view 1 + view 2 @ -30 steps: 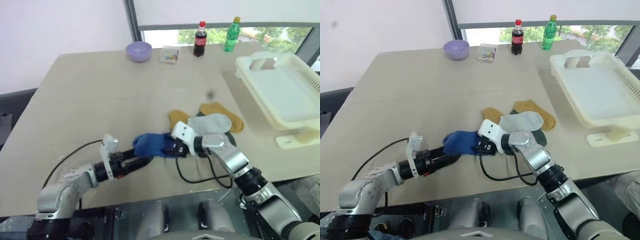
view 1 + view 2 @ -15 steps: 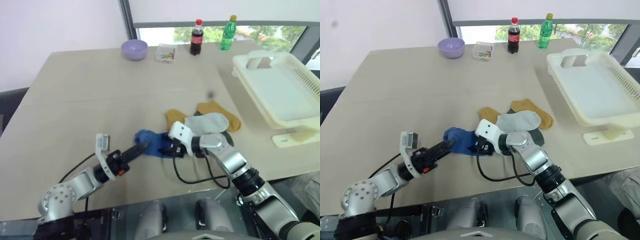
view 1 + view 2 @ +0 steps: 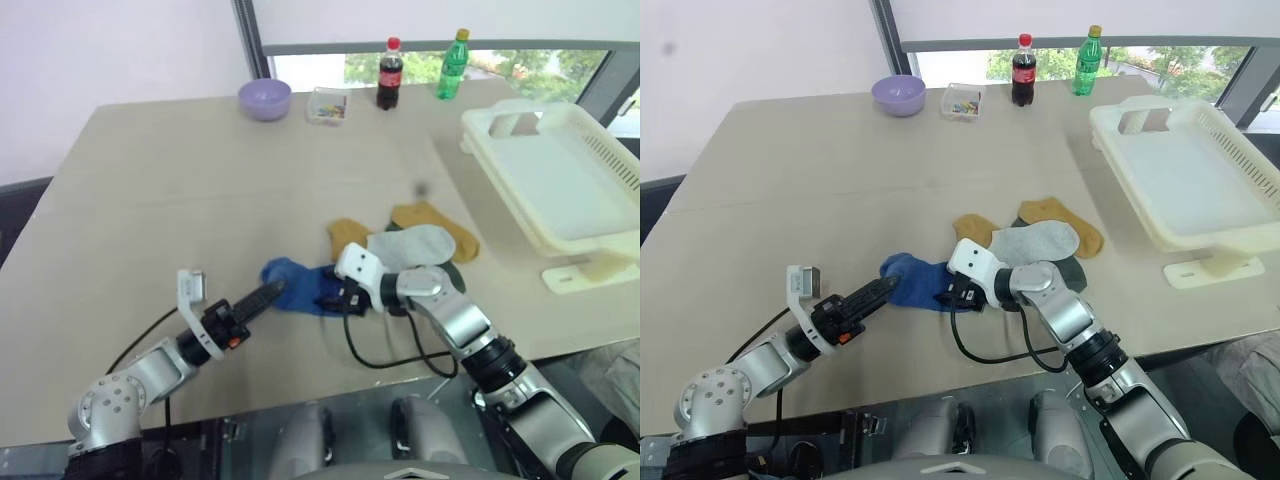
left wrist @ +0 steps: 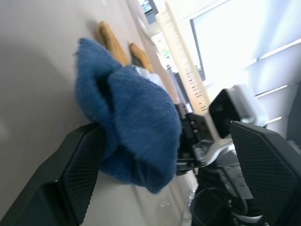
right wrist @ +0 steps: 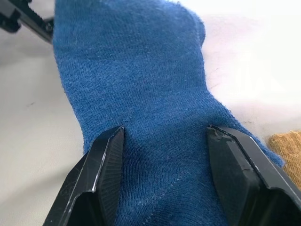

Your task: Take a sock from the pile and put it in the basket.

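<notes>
A blue sock [image 3: 295, 285] lies on the table, pulled away from the pile [image 3: 415, 243] of grey, mustard and dark socks to its right. My right gripper [image 3: 328, 298] sits at the sock's right end. Its fingers [image 5: 101, 174] stand apart, with the flat blue sock [image 5: 150, 94] spanning the gap between them. My left gripper [image 3: 270, 292] is open at the sock's left end, and one finger [image 4: 80, 179] touches the bunched blue fabric [image 4: 136, 127]. The cream basket [image 3: 508, 198] stands at the table's right side, raised on a white stand.
A lilac bowl [image 3: 264, 98], a small clear box [image 3: 328, 105], a cola bottle [image 3: 389, 73] and a green bottle [image 3: 450, 65] line the far edge. A black cable [image 3: 380, 350] loops below my right wrist near the front edge.
My left gripper has rolled about its own axis and its wrist has swung, with the tips staying at the sock's left end. The right gripper and the sock have stayed put. The view has shifted slightly.
</notes>
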Robot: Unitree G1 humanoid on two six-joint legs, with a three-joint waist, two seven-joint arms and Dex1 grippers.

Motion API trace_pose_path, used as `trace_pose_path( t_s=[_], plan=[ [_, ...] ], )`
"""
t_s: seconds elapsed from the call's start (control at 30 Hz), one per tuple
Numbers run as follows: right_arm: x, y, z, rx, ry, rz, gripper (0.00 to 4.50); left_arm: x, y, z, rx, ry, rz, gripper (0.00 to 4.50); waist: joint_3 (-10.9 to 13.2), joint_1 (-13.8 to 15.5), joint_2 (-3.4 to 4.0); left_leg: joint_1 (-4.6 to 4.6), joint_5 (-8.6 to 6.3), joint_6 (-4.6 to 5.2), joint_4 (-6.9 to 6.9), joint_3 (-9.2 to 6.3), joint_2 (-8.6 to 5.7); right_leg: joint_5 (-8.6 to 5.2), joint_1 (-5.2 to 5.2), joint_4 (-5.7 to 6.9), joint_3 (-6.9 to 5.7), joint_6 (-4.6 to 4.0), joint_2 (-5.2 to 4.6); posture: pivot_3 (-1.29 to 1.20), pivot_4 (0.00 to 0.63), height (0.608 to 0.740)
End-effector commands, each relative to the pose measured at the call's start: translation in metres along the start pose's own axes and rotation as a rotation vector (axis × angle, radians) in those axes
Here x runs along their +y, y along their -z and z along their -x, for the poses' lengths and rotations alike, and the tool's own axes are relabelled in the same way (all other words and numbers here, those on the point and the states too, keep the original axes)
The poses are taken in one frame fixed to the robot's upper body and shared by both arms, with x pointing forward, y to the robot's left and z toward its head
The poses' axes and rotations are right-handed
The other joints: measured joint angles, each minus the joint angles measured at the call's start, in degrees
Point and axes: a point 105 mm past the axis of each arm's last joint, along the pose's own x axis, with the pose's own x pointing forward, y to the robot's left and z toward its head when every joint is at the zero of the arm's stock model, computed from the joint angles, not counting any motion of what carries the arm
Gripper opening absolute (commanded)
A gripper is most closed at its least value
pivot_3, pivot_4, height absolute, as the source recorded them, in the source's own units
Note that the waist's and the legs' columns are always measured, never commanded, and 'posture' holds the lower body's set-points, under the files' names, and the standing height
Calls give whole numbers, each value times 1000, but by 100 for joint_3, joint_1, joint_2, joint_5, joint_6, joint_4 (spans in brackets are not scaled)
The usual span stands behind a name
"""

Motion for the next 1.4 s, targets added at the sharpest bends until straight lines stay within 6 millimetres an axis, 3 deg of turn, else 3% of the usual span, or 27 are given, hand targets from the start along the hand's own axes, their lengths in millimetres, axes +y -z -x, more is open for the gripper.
trace_pose_path(
  t_s=[0.03,0.2,0.4,0.47,0.67,0.73,0.83,0.93,1.17,1.4],
  plan=[
    [2,22,0,82,4,-40,2849,-2,-1,-1,19,11,-54,4461,0,-1,0,-2,-8,-14,-1,0,0,0,-4,0,0,0,0,0,150,740],
    [2,21,0,81,8,-40,2849,11,-7,-7,-31,-32,-109,4461,2,3,3,-3,-8,-14,-3,1,0,0,-6,-1,0,-1,-2,0,150,740],
    [2,21,0,80,12,-43,2849,36,-36,-13,-164,-173,-184,4461,1,25,4,-1,-4,-18,-4,-4,1,5,-5,1,-4,-9,1,0,150,740],
    [2,21,-1,79,13,-44,2849,36,-37,-17,-153,-176,-192,4461,1,25,4,1,5,-3,-4,-5,2,6,-4,2,-4,-11,4,0,150,740],
    [2,20,-1,77,17,-44,2849,30,-20,-34,-70,-133,-181,4461,0,25,6,1,5,-3,-4,-3,2,6,-3,2,-4,-10,4,0,150,740],
    [1,20,0,78,22,-43,2849,17,-10,-36,-9,-64,-154,4461,0,23,7,2,5,-4,-4,-4,2,6,-2,2,-4,-10,4,0,150,740],
    [-1,21,3,81,31,-43,2849,-1,4,-29,107,31,-119,4461,0,2,6,-2,5,-4,-6,-3,2,5,-5,-1,-3,-9,3,0,150,740],
    [-1,21,3,82,35,-45,2849,-4,11,-17,186,42,-106,4461,2,-13,4,-3,4,-3,-26,2,-4,5,-9,-11,1,-10,0,0,150,740],
    [-2,19,2,79,36,-39,2849,2,-7,-15,120,29,-128,4461,6,-2,4,0,6,-5,-40,0,-3,-2,-14,-11,-2,-18,1,0,150,740],
    [-6,15,7,78,51,-19,2849,-23,-10,-29,77,203,-26,4461,17,-1,-14,-2,8,-8,-40,0,-4,0,-14,-11,-1,-19,1,0,150,740]
  ],
)
